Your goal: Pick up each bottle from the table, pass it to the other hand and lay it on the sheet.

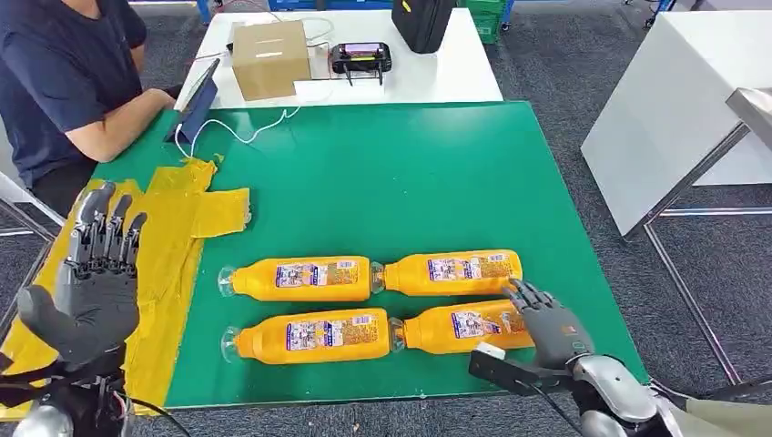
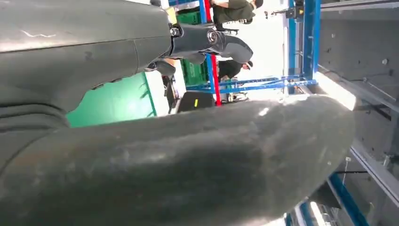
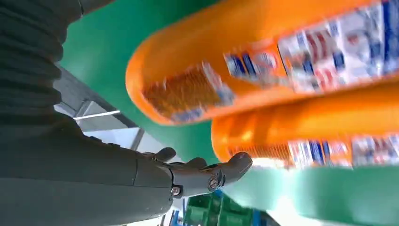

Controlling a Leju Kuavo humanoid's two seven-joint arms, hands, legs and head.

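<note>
Several orange bottles with white labels lie on their sides on the green table [image 1: 391, 173], in two rows. The near right bottle [image 1: 455, 326] has my right hand [image 1: 546, 326] at its base end, fingers spread and touching or just short of it. In the right wrist view the fingers [image 3: 226, 172] reach out beside two blurred orange bottles [image 3: 263, 75], holding nothing. My left hand [image 1: 96, 273] is raised with its fingers apart, above the yellow sheet [image 1: 173, 237] at the table's left edge. The other bottles are near left [image 1: 314, 337], far left [image 1: 305, 278] and far right [image 1: 455, 271].
A person in a dark shirt [image 1: 64, 82] sits at the far left corner beside a tablet [image 1: 198, 105]. Behind the green table a white table carries a cardboard box [image 1: 270, 56], a controller [image 1: 361, 56] and a black bag [image 1: 421, 23]. Another white table [image 1: 674, 109] stands to the right.
</note>
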